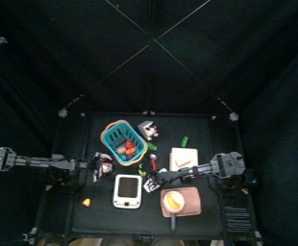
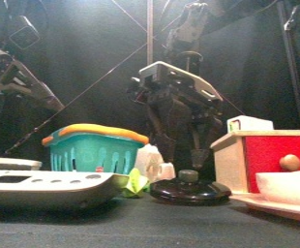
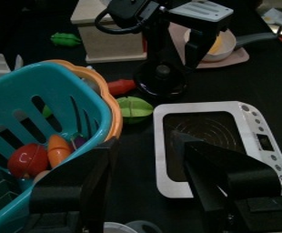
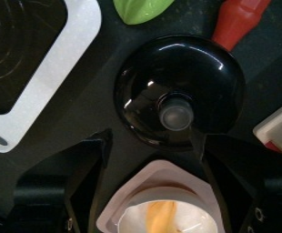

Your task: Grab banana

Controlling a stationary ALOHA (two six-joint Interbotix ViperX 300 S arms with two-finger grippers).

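While reaching in from the right, sets the right gripper (image 2: 176, 155) upright just above a round black dish (image 2: 189, 189) at mid-table. Holds those jaws apart, with nothing held between them. Leaves the banana (image 1: 175, 201) ungrasped: sits in a white pan on a pink plate (image 1: 193, 204) near the table's front right, just right of the white scale (image 1: 127, 190) and apart from both grippers. Is hidden in the front view inside the pale pan before a red-fronted box (image 2: 258, 165). Hangs the left gripper (image 3: 156, 177) in from the left, jaws wide apart with nothing between, above the strip of table between the teal basket (image 3: 22, 109) and the scale. Carries red and orange toy pieces inside the basket. Has a green piece (image 3: 134, 107) and a red piece (image 3: 119, 86) lying between basket and dish. Keeps apart, near the front left corner, a tiny bright-yellow piece (image 1: 87, 203).
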